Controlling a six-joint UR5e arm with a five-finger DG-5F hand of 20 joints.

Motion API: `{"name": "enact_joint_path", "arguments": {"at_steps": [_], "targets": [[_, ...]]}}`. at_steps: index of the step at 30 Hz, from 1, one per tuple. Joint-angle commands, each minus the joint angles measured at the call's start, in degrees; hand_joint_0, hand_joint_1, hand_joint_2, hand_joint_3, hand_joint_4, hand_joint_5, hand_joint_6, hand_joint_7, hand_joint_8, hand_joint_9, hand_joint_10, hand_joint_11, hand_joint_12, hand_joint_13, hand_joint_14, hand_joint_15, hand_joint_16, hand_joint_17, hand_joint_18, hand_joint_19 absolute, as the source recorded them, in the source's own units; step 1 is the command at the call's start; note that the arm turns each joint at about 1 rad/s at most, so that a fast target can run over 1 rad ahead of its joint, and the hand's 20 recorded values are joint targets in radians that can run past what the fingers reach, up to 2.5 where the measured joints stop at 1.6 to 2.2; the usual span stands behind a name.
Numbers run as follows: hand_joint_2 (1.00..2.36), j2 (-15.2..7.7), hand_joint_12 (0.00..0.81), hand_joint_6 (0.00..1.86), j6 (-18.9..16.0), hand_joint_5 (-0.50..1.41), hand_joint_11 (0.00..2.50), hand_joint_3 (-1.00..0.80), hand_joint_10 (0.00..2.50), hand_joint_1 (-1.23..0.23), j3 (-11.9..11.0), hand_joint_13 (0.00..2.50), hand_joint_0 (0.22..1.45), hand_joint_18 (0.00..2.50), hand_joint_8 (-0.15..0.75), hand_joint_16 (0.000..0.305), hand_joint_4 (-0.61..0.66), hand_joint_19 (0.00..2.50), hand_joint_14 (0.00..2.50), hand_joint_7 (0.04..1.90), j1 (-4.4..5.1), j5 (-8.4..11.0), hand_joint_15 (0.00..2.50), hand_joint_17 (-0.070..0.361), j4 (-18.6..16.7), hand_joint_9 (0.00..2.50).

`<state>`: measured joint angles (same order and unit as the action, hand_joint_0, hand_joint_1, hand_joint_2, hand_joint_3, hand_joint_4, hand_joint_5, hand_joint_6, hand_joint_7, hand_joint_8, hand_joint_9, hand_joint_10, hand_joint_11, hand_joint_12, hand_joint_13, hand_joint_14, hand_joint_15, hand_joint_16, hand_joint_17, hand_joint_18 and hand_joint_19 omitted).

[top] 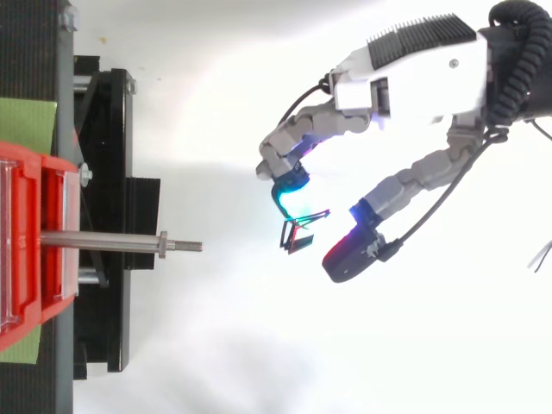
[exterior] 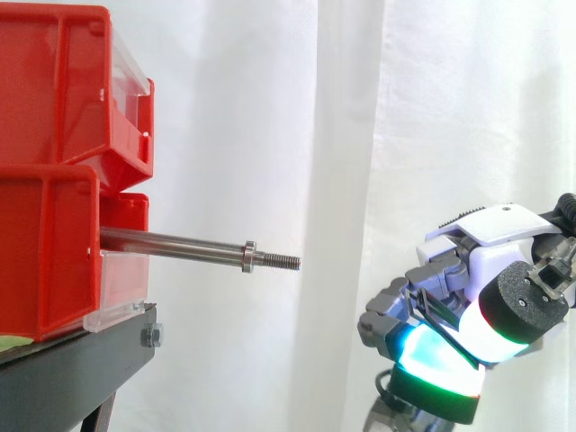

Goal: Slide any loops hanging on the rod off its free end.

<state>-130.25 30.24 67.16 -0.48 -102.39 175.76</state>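
The hand (exterior: pixel 486 274) is seen in the side view low at the right, well apart from the threaded free end of the rod (exterior: pixel 180 244), which juts level from the red bins (exterior: pixel 49 180) on the black stand (exterior: pixel 81 360). In the top view a small dark loop (top: pixel 293 237) is recorded in the hand, off the rod and well apart from its tip. The loop is gripped.

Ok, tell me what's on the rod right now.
Nothing hangs on the rod: bare shaft, one collar before the threaded free end. Its inner end runs into the red bins, hidden there. A small dark loop-like thing is off the rod, in the robot hand.
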Motion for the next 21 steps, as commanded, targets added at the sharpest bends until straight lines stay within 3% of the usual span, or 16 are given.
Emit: {"name": "enact_joint_path", "arguments": {"at_steps": [1,12,21], "targets": [[1.02,0.1,0.353,0.77,-5.2,-0.19,0.1,-0.33,0.0,-0.65,0.0,0.59,0.56,0.66,0.343,0.05,0.24,0.09,0.0,1.42,-0.14,1.32,0.0,0.113,3.1,0.58],[1.01,0.1,0.348,0.75,-9.4,-0.17,0.12,-0.37,0.0,-0.59,0.0,0.61,0.57,0.7,0.351,0.051,0.24,0.12,0.0,1.44,-0.49,1.32,0.0,0.114,5.1,0.62],[1.01,0.1,0.348,0.75,-12.6,-0.18,0.12,-0.36,0.0,-0.72,0.0,0.61,0.58,0.7,0.343,0.051,0.24,0.12,0.0,1.46,-0.58,1.4,0.0,0.115,4.9,0.6]]}}
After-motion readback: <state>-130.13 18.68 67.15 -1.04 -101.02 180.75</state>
